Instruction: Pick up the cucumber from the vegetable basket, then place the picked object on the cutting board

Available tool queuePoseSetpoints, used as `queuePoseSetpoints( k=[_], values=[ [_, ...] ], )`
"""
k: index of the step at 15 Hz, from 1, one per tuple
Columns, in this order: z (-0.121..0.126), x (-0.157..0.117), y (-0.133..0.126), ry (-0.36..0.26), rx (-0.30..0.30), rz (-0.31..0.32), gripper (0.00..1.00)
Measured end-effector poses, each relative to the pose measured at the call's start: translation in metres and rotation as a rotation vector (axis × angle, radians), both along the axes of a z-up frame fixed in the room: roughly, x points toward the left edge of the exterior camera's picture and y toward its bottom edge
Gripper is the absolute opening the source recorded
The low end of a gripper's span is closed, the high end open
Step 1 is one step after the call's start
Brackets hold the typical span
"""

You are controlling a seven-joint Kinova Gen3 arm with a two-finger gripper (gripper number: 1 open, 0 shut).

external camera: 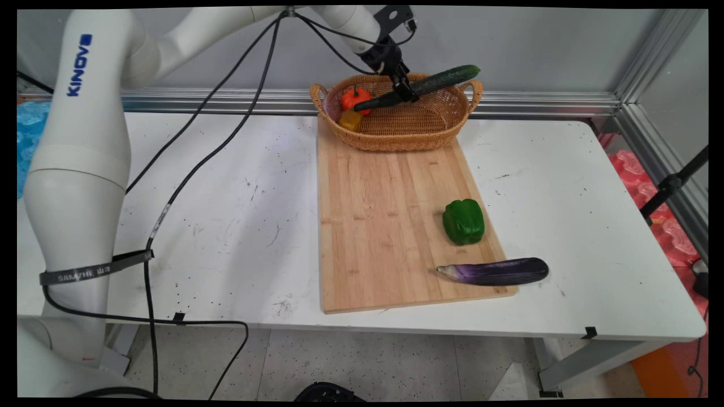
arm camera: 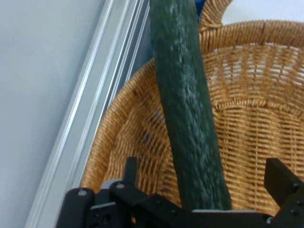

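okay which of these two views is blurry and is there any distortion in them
Main view: edges bow, the table outline curves, while the cutting board is fairly sharp. Hand view: the cucumber close up looks soft, and so does the basket weave behind it.

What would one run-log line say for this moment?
gripper: open around cucumber | over basket | basket holds tomato, yellow pepper

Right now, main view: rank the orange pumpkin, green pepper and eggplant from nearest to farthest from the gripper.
1. Orange pumpkin: in the basket, just left of the gripper, which is open around the cucumber.
2. Green pepper: on the cutting board, towards its near right.
3. Eggplant: at the board's near right corner, partly off its edge.
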State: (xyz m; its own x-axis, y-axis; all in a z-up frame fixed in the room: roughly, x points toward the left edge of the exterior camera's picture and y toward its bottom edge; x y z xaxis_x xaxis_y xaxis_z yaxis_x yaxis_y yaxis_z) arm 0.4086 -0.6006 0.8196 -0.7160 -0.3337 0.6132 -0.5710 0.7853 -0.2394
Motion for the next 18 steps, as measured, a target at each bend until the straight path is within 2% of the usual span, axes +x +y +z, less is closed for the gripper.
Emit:
queuePoseSetpoints(
  k=[7,8,14,18],
  values=[
    [-0.013,-0.003,-0.017,0.011,-0.01,-0.022,1.0],
    [-0.015,-0.003,-0.018,0.011,-0.009,-0.026,0.0],
    [-0.022,-0.005,-0.022,0.012,0.002,-0.045,0.0],
    [-0.016,-0.01,-0.021,0.017,-0.001,-0.05,0.0]
  ],
)
